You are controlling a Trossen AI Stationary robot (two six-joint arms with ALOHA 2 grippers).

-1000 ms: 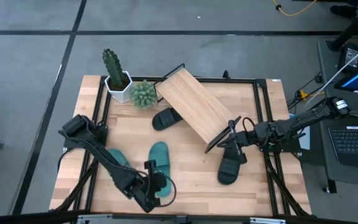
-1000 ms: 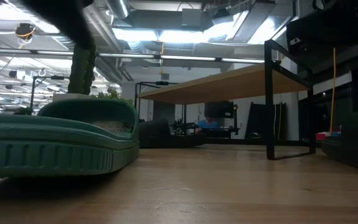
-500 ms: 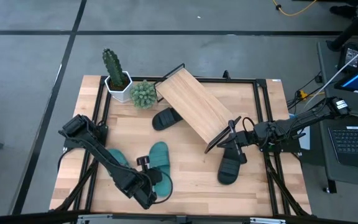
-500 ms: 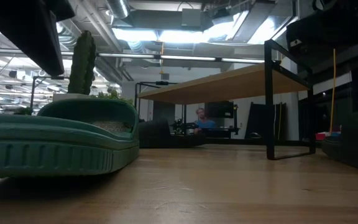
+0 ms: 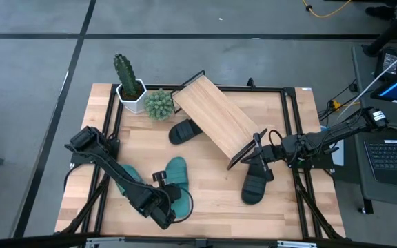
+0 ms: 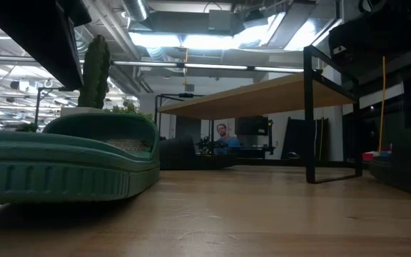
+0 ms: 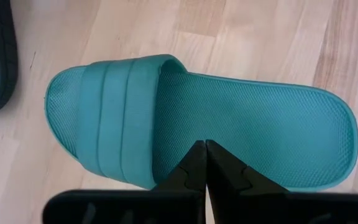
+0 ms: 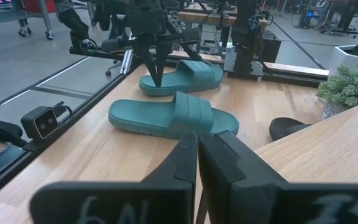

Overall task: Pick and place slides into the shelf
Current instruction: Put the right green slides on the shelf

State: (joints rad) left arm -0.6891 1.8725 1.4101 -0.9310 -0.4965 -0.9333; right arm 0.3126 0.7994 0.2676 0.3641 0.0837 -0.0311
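Teal slide (image 7: 197,134): matt moulded foam or rubber, footbed finely dimpled, strap in smooth broad ribs, sole edge (image 6: 56,178) vertically grooved. Black slide (image 5: 255,184): matt, rubber-like; shelf (image 5: 216,118): pale smooth wood board with visible grain on a thin black metal frame (image 6: 310,114). Tabletop (image 6: 262,214): light wood planks with a low satin sheen; left gripper (image 7: 205,163) fingers: matt black plastic

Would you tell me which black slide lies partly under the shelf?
The black slide beside the round green plant; the other black one lies clear, near the right end effector.
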